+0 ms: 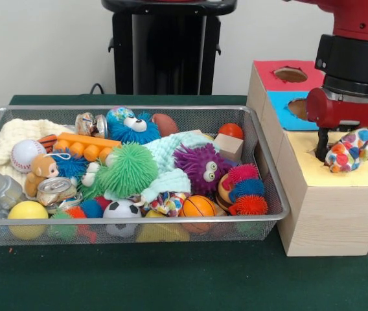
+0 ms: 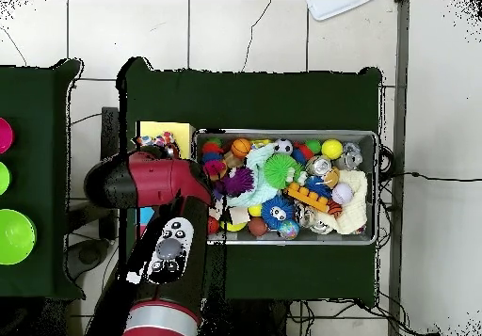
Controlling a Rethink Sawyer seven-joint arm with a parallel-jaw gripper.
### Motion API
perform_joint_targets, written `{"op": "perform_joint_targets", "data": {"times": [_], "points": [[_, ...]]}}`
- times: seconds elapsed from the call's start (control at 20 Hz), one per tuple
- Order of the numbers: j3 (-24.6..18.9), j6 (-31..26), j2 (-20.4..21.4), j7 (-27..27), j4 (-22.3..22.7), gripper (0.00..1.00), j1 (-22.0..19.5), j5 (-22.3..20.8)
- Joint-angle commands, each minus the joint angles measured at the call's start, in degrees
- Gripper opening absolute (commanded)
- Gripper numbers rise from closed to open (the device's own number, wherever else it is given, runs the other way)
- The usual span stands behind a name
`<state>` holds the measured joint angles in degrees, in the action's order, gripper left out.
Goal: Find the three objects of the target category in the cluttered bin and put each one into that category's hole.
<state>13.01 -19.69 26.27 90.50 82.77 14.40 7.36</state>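
- The Sawyer arm's claw [image 1: 327, 154] hung over the yellow top of the largest wooden box [image 1: 326, 214], right of the wire-mesh bin [image 1: 269, 170], pinching one end of a spotted cloth piece [image 1: 356, 148].
- The cloth piece stretched sideways in the front view, its long axis roughly level and its free end pointing right and slightly up, just above the yellow surface.
- The yellow-topped hole could only partly be made out; the claw and cloth covered much of that part of the box.
- A second spotted cloth piece [image 1: 166, 203] lay in the bin near its front wall, between the small soccer ball [image 1: 121, 209] and the orange ball [image 1: 198, 207].
- The bin sat on the green tabletop [image 1: 171, 278]; from overhead, the spotted cloth [image 2: 162, 142] showed just left of it.
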Motion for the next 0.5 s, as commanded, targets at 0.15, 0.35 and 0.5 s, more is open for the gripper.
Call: {"op": "perform_joint_targets", "data": {"times": [0.15,0.35,0.5], "points": [[-1.60,-14.88,5.89,5.54,3.55,1.00,-3.23,-0.62],[-1.34,-19.22,9.37,4.47,4.34,1.00,-3.22,-0.88],[-1.72,-22.65,10.75,3.05,3.77,1.00,-3.55,-1.34]]}}
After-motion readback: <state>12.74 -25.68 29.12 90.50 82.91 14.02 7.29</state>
